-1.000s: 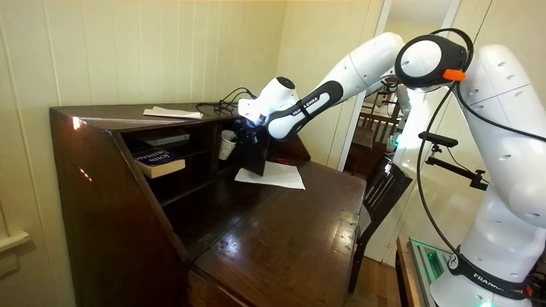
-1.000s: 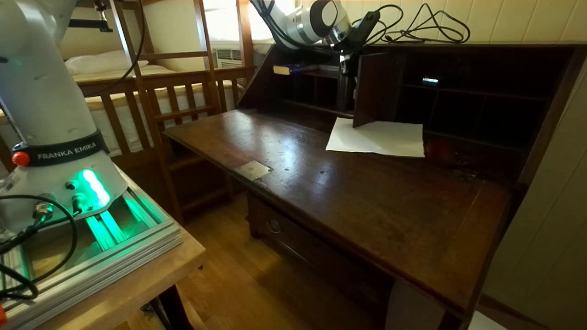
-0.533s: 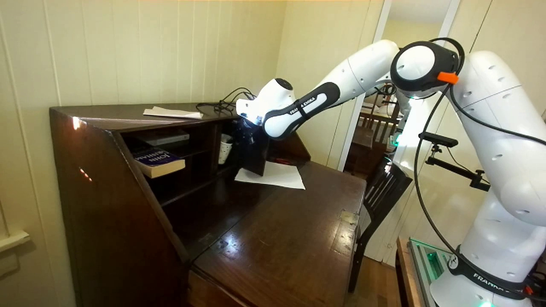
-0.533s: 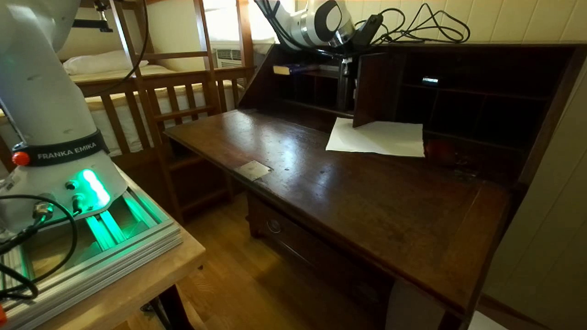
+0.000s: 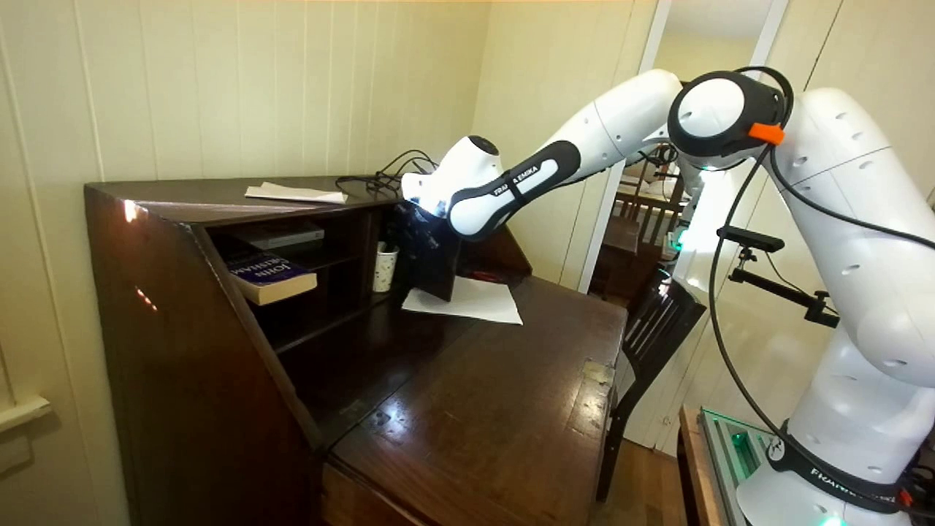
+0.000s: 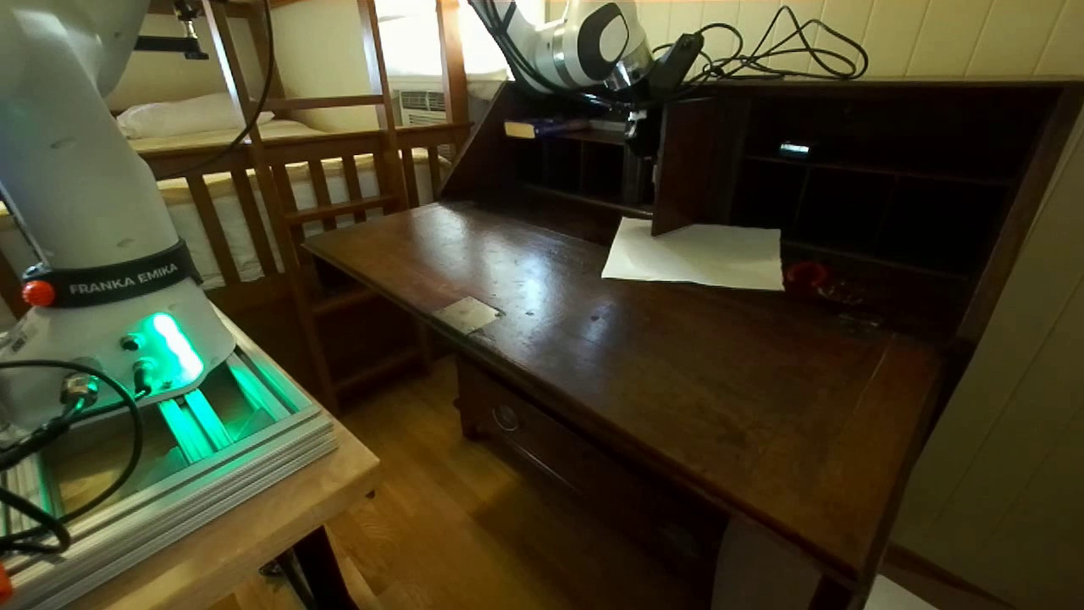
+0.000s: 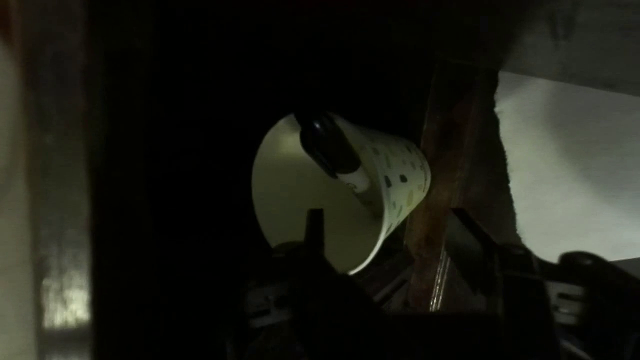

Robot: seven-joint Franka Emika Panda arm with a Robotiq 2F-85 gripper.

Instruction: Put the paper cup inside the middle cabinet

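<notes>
The white patterned paper cup [image 5: 385, 269] stands about upright at the front of the middle cabinet [image 5: 371, 252], just right of its divider in an exterior view. In the wrist view I look into the mouth of the paper cup [image 7: 300, 200]; a dark-capped marker [image 7: 330, 147] leans inside it. My gripper [image 7: 386, 212] is open, its two fingers [image 7: 315, 230] well apart. One finger overlaps the cup's mouth; whether it is inside or above the rim I cannot tell. The other is clear of the cup, over the wood beside it. In an exterior view the gripper [image 6: 642, 140] is dark at the cabinet opening.
A dark door panel [image 5: 437, 263] stands swung out beside the cabinet, close to the gripper. Under it lies a white paper sheet [image 5: 475, 303]. A book [image 5: 277, 281] sits in the neighbouring cubby. Loose cables [image 5: 380, 179] rest on the desk top.
The paper cup was tilted and higher; it has come down and straightened onto the cabinet floor. The hand has moved slightly toward the cabinet, and the jaws have opened.
</notes>
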